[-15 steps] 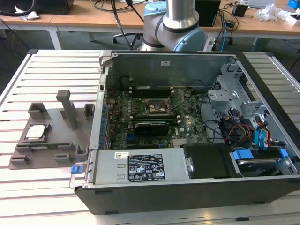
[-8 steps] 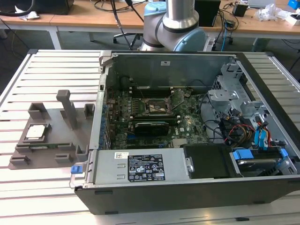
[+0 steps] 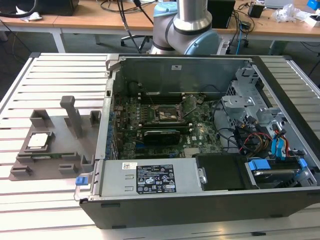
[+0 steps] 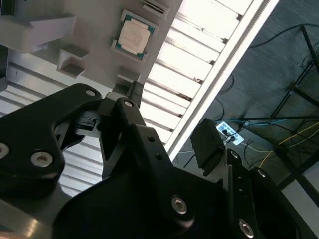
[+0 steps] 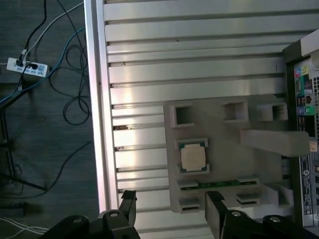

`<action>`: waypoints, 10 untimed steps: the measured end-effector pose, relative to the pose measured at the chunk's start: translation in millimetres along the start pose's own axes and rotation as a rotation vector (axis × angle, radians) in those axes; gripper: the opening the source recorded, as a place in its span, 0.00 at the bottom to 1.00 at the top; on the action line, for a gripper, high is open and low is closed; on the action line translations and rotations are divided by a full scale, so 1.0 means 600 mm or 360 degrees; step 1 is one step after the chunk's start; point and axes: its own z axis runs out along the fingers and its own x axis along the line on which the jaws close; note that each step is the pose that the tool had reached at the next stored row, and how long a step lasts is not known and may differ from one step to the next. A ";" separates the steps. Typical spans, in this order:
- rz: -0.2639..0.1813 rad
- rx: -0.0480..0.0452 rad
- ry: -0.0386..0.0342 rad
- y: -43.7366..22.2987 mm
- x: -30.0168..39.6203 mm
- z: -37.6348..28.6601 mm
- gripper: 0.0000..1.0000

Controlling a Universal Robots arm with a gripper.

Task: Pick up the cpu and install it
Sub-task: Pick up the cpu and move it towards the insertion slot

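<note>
Cpu (image 5: 193,157) in grey holder (image 5: 224,159), pincer (image 5: 172,199) wide, empty.
Light, stiff, fragile chip; I'd grab opposite edges.

Nothing I can actually read from my end. The big black label (image 3: 150,178) on the grey power supply (image 3: 186,176) is rows of tiny print and symbols, all mush to me. Same story for the small white sticker (image 3: 177,67) on the computer case (image 3: 150,75) inner wall. The cpu (image 4: 135,34) top carries faint lines of marking in the second wrist view, not legible either.
</note>
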 end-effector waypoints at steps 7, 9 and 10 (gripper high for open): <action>-0.0096 0.0000 -0.0002 0.000 -0.006 0.002 0.66; -0.0096 0.0000 -0.0002 0.000 -0.006 0.003 0.66; -0.0096 0.0000 -0.0002 0.000 -0.006 0.003 0.66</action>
